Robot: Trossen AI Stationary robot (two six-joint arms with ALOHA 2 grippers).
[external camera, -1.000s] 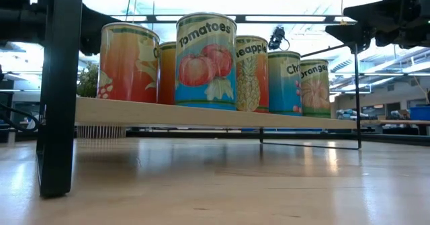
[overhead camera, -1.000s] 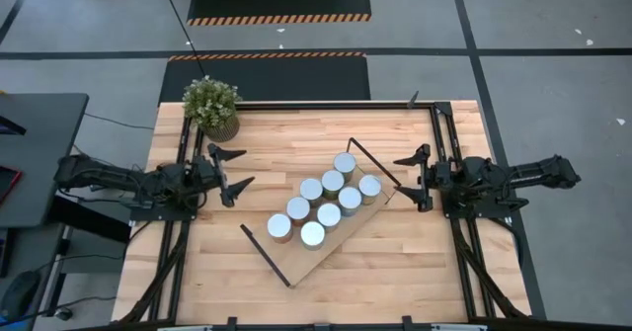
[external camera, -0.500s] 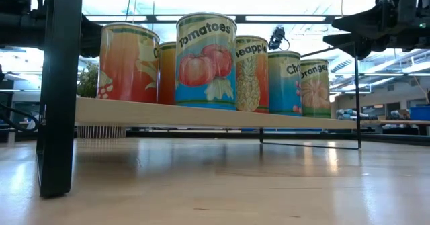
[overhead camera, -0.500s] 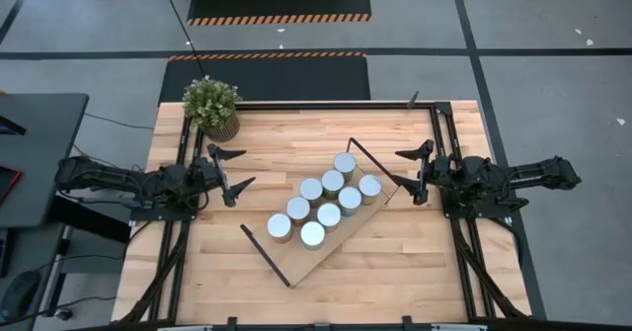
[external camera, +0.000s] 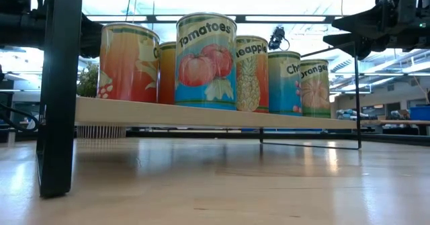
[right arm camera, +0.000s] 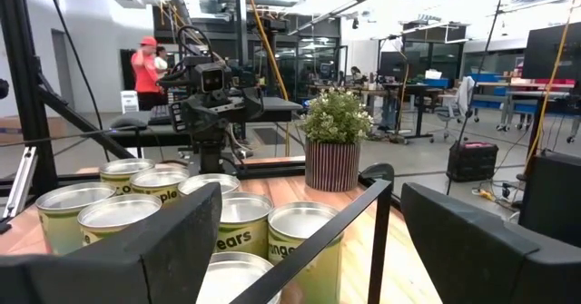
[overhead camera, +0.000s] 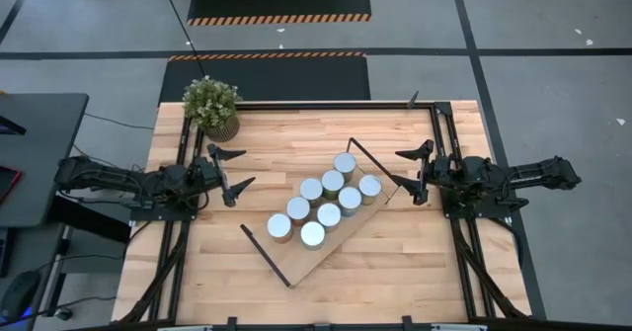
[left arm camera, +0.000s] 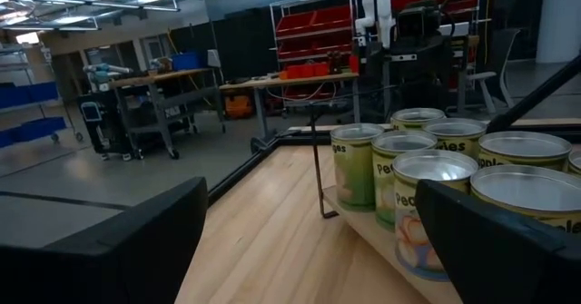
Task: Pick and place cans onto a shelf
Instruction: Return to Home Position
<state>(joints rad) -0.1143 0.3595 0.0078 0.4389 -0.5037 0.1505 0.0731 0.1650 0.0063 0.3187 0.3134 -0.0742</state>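
Note:
Several cans with silvery tops stand upright in two rows on the light-wood shelf, which lies slantwise at the table's middle on black wire frames. The low view shows the cans' fruit labels. My left gripper hovers open to the left of the shelf and points level at the cans, with nothing between its fingers. My right gripper hovers open to the right of the shelf, by its far end, and also faces the cans.
A potted green plant stands at the table's far left corner. Black rails run along the left and right table edges under the arms. Bare wood lies in front of and behind the shelf.
My right gripper has turned a little at the wrist, and its fingers have swung slightly toward the table's far edge. It stays open. The cans and the shelf have not moved.

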